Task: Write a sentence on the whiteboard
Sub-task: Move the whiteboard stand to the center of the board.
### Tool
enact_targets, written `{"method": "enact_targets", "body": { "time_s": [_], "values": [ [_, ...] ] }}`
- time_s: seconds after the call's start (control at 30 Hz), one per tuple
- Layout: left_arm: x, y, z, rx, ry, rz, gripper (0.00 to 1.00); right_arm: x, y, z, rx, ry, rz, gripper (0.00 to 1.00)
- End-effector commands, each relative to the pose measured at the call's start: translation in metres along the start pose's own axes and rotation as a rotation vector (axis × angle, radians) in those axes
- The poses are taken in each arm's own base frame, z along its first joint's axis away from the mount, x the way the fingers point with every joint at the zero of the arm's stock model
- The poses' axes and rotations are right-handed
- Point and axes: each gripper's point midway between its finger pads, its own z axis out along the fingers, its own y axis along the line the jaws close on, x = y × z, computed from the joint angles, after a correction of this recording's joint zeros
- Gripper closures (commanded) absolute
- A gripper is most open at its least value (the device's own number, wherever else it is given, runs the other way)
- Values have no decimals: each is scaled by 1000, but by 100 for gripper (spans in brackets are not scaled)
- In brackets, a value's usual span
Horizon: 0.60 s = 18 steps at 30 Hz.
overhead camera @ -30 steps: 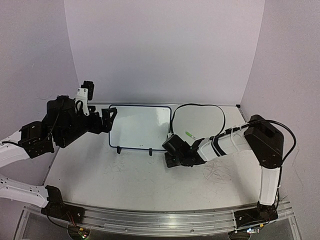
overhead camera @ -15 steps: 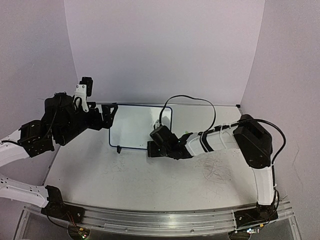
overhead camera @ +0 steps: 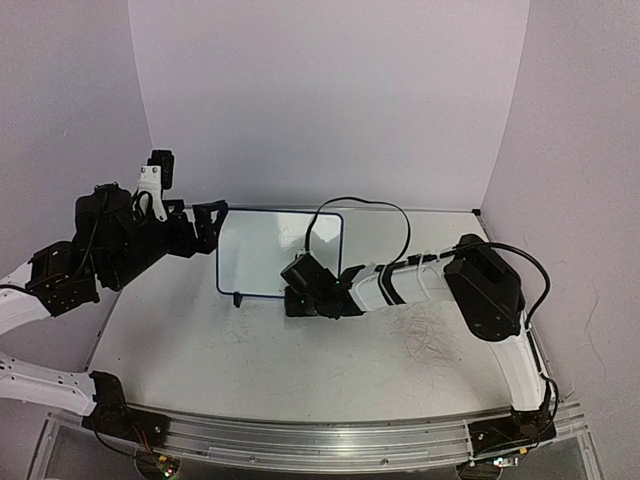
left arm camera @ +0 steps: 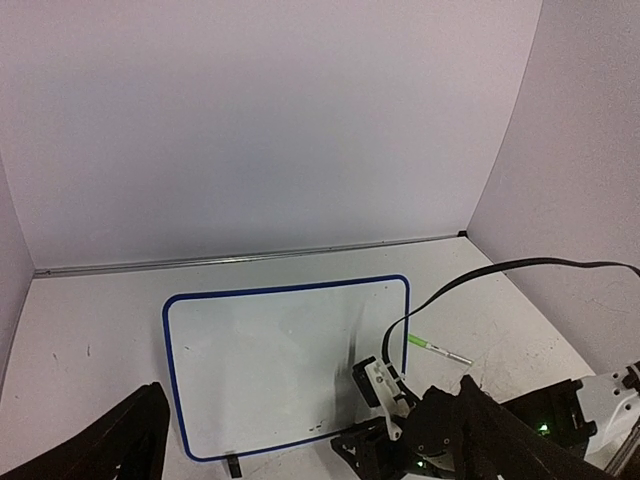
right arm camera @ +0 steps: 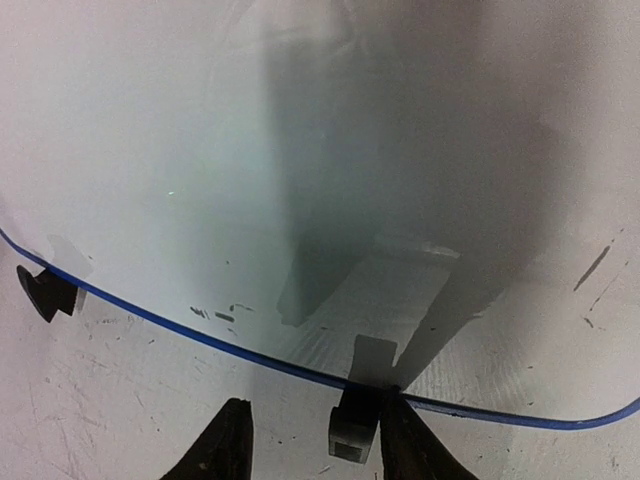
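The left gripper (overhead camera: 212,226) hovers off the left edge of the whiteboard (overhead camera: 262,250), fingers spread wide and holding nothing. The whiteboard sits toward the back of the table (overhead camera: 250,365), a little left of centre, with its blue rim and two black feet along the near edge. Its white face carries only a few small dark flecks near the bottom. Its left foot (right arm camera: 40,290) stands free. The right foot (right arm camera: 353,425) lies between the parted fingers of the right gripper (right arm camera: 315,445), which reaches in low at the board's lower right corner. I cannot tell whether either finger touches the foot. A black cable (overhead camera: 360,204) loops up behind the right arm. A green-tipped marker (left arm camera: 432,346) lies on the table just right of the board, and grey scribble marks (overhead camera: 435,340) stain the tabletop further right.
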Motion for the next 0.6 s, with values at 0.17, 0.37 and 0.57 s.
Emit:
{"method": "enact_targets", "body": {
  "time_s": [0.17,0.37,0.57],
  "values": [
    [-25,6,-14,3,-71,-42,1,1,-20,10,123,-25,-49,75],
    [-17,5,-11,3,-53,-47,1,-2,-39,-2,172,-39,-81,95],
    [-22,2,-10,13,-58,-65,1,-3,-60,-27,150,-42,-131,100]
  ]
}}
